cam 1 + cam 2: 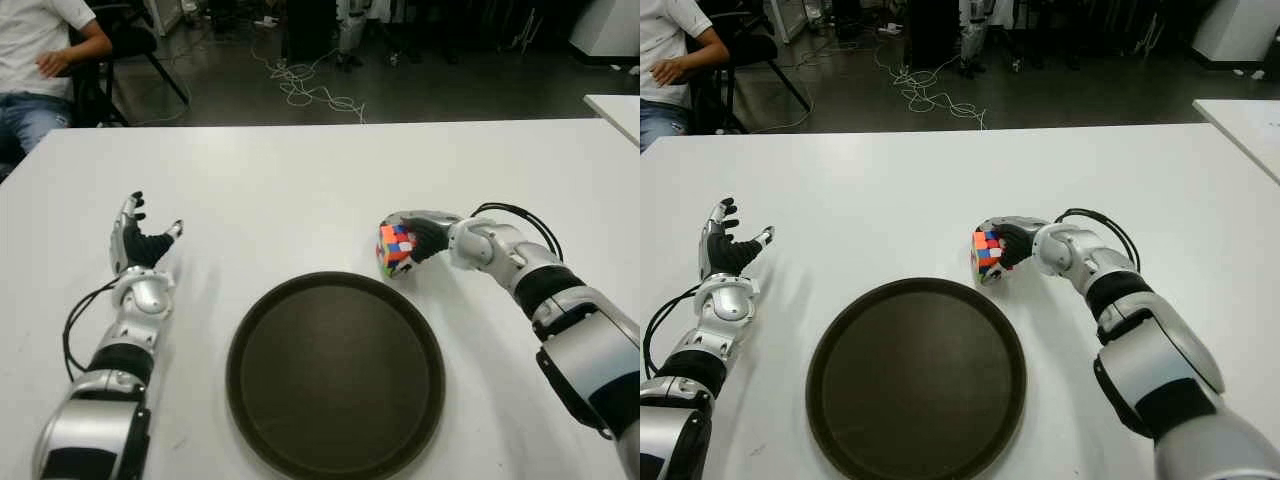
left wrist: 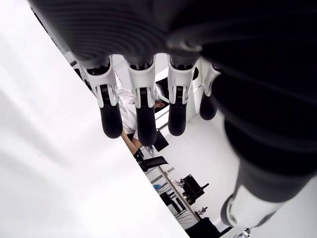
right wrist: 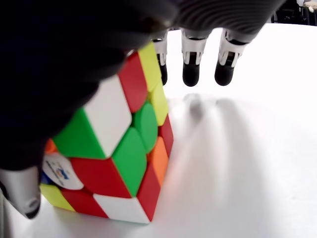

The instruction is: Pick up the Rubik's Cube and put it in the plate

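Observation:
The Rubik's Cube [image 1: 395, 248] stands on the white table [image 1: 300, 190] just beyond the far right rim of the round dark plate [image 1: 335, 375]. My right hand [image 1: 414, 236] is pressed against the cube's right side. In the right wrist view the cube [image 3: 119, 153] fills the space under the palm, the fingers [image 3: 190, 69] reach straight past it above the table, and the thumb [image 3: 22, 193] sits at its lower corner. My left hand [image 1: 140, 240] shows on the table's left side, far from the plate, its fingers [image 2: 141, 109] spread and holding nothing.
A seated person [image 1: 40, 60] is beyond the table's far left corner. Cables [image 1: 310, 90] lie on the dark floor behind the table. The corner of another white table [image 1: 615, 105] shows at the far right.

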You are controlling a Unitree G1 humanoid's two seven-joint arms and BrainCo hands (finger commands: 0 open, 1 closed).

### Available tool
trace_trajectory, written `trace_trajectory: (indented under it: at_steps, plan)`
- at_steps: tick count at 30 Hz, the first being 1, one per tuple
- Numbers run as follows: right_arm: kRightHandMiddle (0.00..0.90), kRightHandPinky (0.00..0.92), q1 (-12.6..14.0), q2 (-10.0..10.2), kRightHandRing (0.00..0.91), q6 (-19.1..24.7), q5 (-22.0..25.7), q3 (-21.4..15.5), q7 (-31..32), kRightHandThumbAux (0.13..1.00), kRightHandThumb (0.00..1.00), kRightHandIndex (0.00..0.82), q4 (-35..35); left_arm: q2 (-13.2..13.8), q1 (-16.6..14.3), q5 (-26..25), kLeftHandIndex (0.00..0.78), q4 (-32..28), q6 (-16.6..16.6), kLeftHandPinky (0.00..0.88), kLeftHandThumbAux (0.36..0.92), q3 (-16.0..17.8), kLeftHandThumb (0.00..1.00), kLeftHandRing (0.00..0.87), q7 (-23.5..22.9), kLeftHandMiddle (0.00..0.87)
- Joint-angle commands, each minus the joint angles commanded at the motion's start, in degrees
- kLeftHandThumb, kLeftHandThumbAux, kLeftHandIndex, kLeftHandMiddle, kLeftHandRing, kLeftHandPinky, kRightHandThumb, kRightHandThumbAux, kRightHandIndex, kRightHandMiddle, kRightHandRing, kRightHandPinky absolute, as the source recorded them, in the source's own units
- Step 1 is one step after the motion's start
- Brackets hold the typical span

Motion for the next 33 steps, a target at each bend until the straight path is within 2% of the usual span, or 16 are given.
trace_trajectory:
  at_steps: [7, 11, 15, 18, 21, 24, 30, 33]
  plan:
    - [0.090, 0.052, -0.52, 0.18, 0.083, 0.09, -0.64, 0.57, -1.28, 0.618, 0.000, 0.054, 1.74, 0.08, 0.07, 0.17, 0.115, -0.09, -0.29, 0.217, 0.765, -0.16, 0.274, 0.188, 0.00, 0.179]
    - [0.085, 0.046, -0.34, -0.59, 0.071, -2.36, 0.35, -0.17, -2.40, 0.642, 0.000, 0.058, 0.37, 0.10, 0.19, 0.12, 0.116, -0.19, -0.81, 0.223, 0.770, -0.12, 0.287, 0.194, -0.01, 0.185]
    - [0.098, 0.092, 1.18, -1.16, 0.090, -5.05, 0.36, -0.85, -9.42, 0.685, 0.000, 0.094, -0.06, 0.12, 0.22, 0.03, 0.113, -0.02, -1.24, 0.218, 0.773, -0.07, 0.288, 0.189, -0.13, 0.181]
    - [0.250, 0.299, 1.38, -1.30, 0.273, -5.07, -0.56, -0.57, -13.99, 0.781, 0.001, 0.264, -0.19, 0.10, 0.23, -0.10, 0.111, 0.06, -1.43, 0.234, 0.779, 0.00, 0.290, 0.195, -0.34, 0.184]
    - [0.359, 0.418, 1.43, -1.12, 0.403, -4.80, -0.50, -0.68, -16.37, 0.807, 0.023, 0.349, -0.04, 0.02, 0.19, -0.48, 0.109, 0.15, -1.47, 0.246, 0.780, 0.25, 0.292, 0.203, -0.75, 0.187]
    - [0.522, 0.576, 1.48, -0.93, 0.562, -4.55, -0.25, -0.83, -17.81, 0.819, 0.083, 0.443, 0.11, 0.04, 0.05, -0.77, 0.107, 0.46, -1.35, 0.243, 0.777, 0.42, 0.284, 0.205, -1.16, 0.189]
    - [0.676, 0.706, 1.52, -0.67, 0.701, -3.99, 0.17, -1.22, -19.73, 0.819, 0.160, 0.524, 0.18, 0.20, 0.06, -0.41, 0.117, 0.43, -1.52, 0.248, 0.770, 0.14, 0.278, 0.202, -1.04, 0.188]
    - [0.720, 0.739, 1.57, -0.47, 0.741, -3.93, 0.55, -1.60, -20.19, 0.827, 0.174, 0.557, 0.26, 0.21, 0.18, -0.31, 0.118, 0.31, -1.70, 0.243, 0.768, 0.09, 0.294, 0.199, -0.95, 0.185]
